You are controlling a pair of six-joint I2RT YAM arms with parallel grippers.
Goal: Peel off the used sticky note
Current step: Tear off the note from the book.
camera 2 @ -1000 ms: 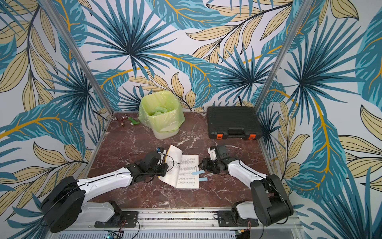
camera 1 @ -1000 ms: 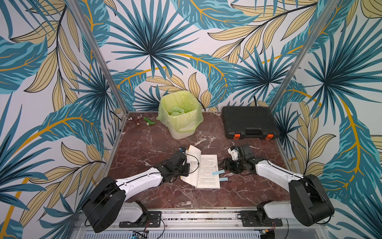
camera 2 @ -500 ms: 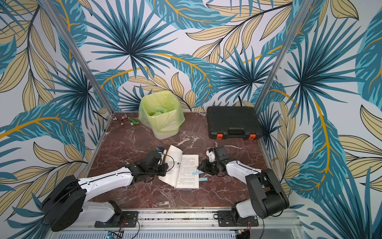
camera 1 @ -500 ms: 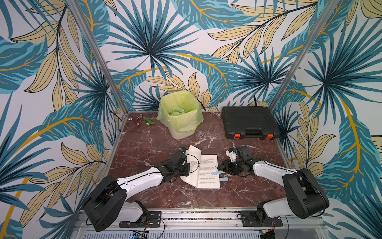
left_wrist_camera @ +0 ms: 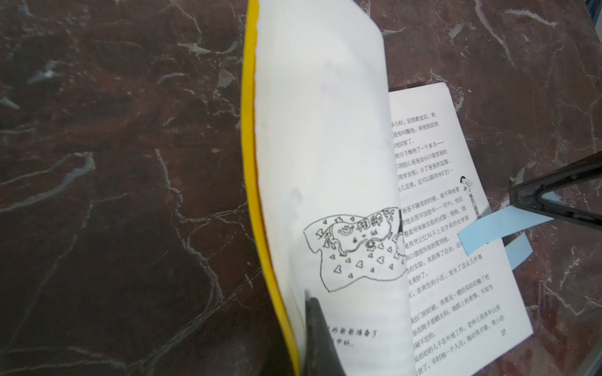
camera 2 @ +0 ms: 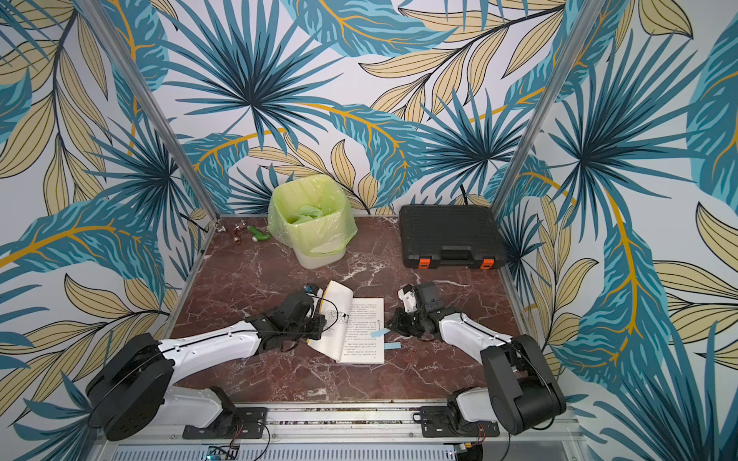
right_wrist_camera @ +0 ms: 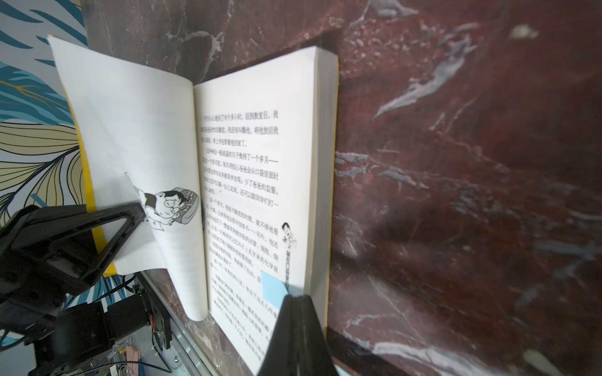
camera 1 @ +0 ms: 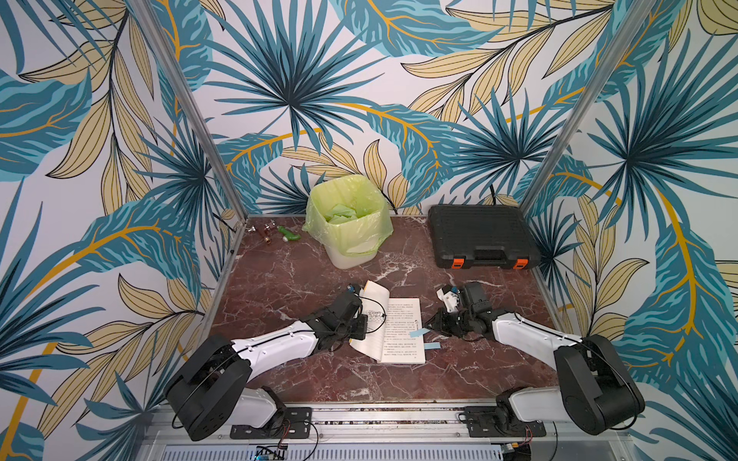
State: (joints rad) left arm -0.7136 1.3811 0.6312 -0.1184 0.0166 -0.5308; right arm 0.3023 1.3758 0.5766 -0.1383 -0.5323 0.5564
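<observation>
Sticky note (camera 1: 418,332): blue strip at the 3 o'clock edge of the open book (camera 1: 399,319), on its right page.
Right gripper (right_wrist_camera: 294,298): pressed together, pinching the sticky note's outer end.
Left gripper (camera 1: 360,324): pinching the book's raised left half, at 9 o'clock.
Tear risk: a quick, steep pull may rip the strip or lift the page with it.
Slip risk: the bite looks narrow, so the strip may slide free.
Book risk: a loose left hold lets pages flop over.

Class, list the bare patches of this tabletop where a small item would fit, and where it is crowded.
Free: marble between bin and case; the stretch beside the bin, behind the left arm; the front strip before the book. Crowded: around the book.
</observation>
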